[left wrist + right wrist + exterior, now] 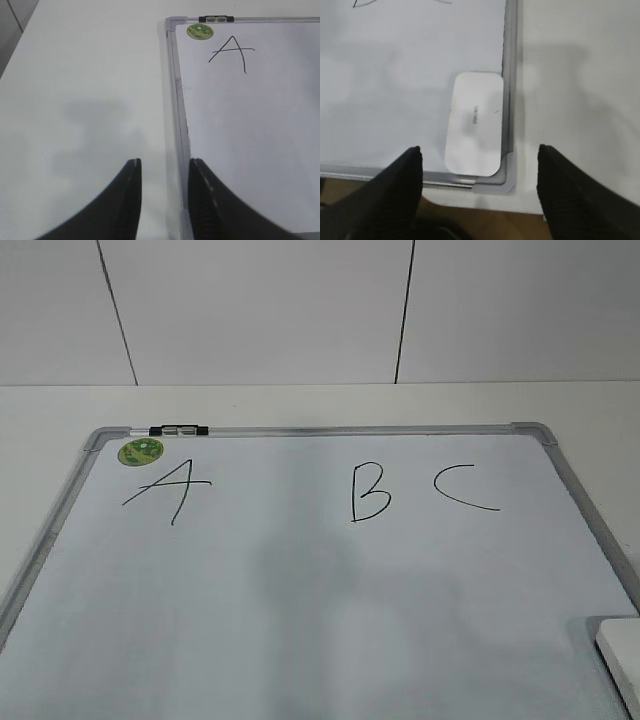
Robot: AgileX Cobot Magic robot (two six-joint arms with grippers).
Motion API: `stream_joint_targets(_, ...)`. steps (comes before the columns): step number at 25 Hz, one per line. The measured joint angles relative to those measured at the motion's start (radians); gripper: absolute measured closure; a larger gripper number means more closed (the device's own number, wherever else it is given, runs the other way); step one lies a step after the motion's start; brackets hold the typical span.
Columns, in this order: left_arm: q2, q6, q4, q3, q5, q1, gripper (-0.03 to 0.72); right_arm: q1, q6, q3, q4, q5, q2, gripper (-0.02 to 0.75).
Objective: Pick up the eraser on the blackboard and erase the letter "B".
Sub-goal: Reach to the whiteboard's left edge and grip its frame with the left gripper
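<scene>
The blackboard (300, 620) lies flat on the white table, with black letters A, B and C. The letter "B" (369, 493) sits at the upper middle in the exterior view. The white eraser (474, 122) lies in the board's near right corner; its edge shows in the exterior view (622, 648). My right gripper (480, 165) is open wide and empty, above the near end of the eraser and the board's corner. My left gripper (165, 172) is open and empty above the board's left frame (176, 100). Neither gripper shows in the exterior view.
A green round sticker (141, 451) and a small black-and-silver clip (180, 429) sit at the board's far left corner. The letter A (168, 487) is left of B, the letter C (462, 487) right. The table's near edge (470, 202) lies just below the board's corner.
</scene>
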Motion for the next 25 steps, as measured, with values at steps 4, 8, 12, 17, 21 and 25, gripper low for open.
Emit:
stream_joint_targets(4,0.000,0.000,0.000,0.000,0.000,0.000,0.447,0.000,0.015,-0.067,0.076,0.014,0.133,0.169)
stream_joint_targets(8,0.000,0.000,0.000,0.000,0.000,0.000,0.447,0.000,0.056,-0.126,0.128,0.014,0.226,0.169)
stream_joint_targets(12,0.039,0.000,-0.014,-0.005,0.008,0.000,0.447,0.000,0.081,-0.168,0.177,0.014,0.301,0.169)
stream_joint_targets(17,0.197,0.000,-0.023,-0.068,0.064,0.000,0.447,0.000,0.087,-0.186,0.223,0.014,0.396,0.169)
stream_joint_targets(21,0.378,0.000,-0.030,-0.141,0.115,0.000,0.447,0.000,0.087,-0.186,0.225,0.014,0.473,0.169)
stream_joint_targets(25,0.588,0.000,-0.047,-0.229,0.137,0.000,0.447,0.000,0.087,-0.186,0.226,0.010,0.561,0.169)
